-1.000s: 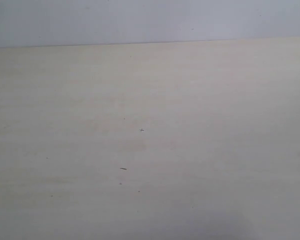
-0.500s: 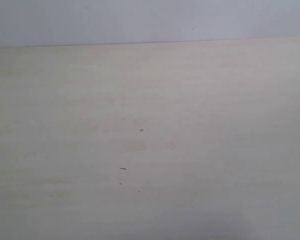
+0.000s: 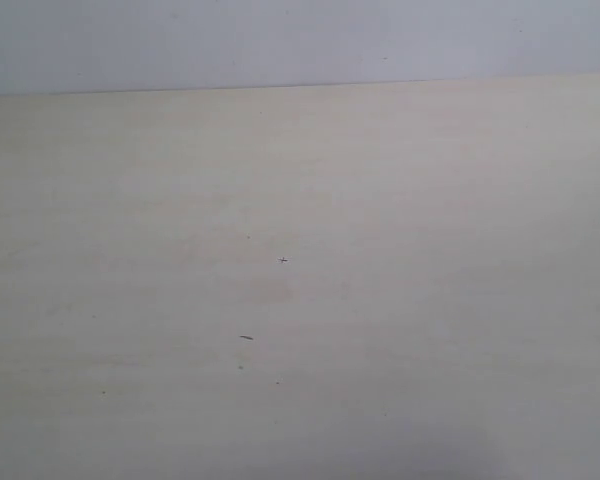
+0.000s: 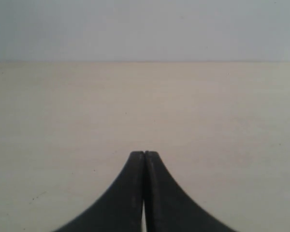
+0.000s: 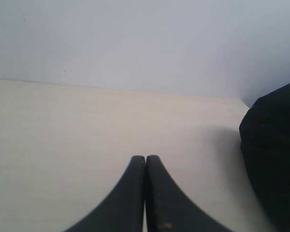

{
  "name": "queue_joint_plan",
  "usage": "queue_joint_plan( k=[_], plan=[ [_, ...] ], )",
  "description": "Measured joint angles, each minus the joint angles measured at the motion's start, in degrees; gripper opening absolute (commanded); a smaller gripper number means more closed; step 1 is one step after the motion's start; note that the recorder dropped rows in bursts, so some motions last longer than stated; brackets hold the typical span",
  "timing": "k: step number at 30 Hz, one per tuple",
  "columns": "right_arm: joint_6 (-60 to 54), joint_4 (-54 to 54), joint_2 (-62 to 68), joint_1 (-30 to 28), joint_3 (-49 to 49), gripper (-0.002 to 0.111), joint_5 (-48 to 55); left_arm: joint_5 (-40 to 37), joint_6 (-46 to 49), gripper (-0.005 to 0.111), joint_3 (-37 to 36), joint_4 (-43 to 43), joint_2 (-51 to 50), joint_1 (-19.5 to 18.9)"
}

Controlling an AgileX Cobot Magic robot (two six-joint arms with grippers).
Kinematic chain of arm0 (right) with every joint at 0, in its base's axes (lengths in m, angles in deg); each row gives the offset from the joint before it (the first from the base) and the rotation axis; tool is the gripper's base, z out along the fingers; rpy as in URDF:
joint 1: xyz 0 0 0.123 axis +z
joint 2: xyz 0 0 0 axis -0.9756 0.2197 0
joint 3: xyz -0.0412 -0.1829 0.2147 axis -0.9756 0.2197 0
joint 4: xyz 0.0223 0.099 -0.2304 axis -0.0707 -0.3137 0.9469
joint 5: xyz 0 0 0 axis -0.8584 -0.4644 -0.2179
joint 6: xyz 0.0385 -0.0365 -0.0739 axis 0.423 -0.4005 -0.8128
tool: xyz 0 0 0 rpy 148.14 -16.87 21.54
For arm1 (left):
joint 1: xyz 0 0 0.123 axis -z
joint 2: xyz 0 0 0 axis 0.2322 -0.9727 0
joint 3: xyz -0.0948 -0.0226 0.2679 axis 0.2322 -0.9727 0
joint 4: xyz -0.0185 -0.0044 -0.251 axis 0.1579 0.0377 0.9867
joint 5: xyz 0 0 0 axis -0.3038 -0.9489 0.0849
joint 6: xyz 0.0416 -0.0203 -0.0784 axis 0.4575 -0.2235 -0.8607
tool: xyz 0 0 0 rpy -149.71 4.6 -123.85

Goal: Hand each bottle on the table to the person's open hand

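Observation:
The pale beige table (image 3: 400, 300) fills the exterior view, marked only by a few tiny dark specks (image 3: 282, 260). No bottle and no hand shows in any view. Neither arm appears in the exterior view. In the left wrist view my left gripper (image 4: 144, 153) is shut, its two black fingers pressed together with nothing between them, above bare table (image 4: 63, 121). In the right wrist view my right gripper (image 5: 145, 157) is likewise shut and holds nothing, over the same pale table (image 5: 63, 135).
A plain grey-white wall (image 3: 280, 40) rises behind the table's far edge (image 3: 300, 85). In the right wrist view a large dark rounded shape (image 5: 273, 169) stands at the table's side, casting a soft shadow onto the wood.

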Motion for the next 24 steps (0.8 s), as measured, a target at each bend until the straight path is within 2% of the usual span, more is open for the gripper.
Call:
queue_joint_plan(
  k=[13, 24],
  plan=[
    [0.0, 0.0, 0.0, 0.0, 0.0, 0.0, 0.0, 1.38, 0.0, 0.0, -0.93, -0.2, 2.37, 0.0],
    [0.0, 0.0, 0.0, 0.0, 0.0, 0.0, 0.0, -5.58, 0.0, 0.0, -0.93, -0.09, 6.14, 0.0]
  ],
)
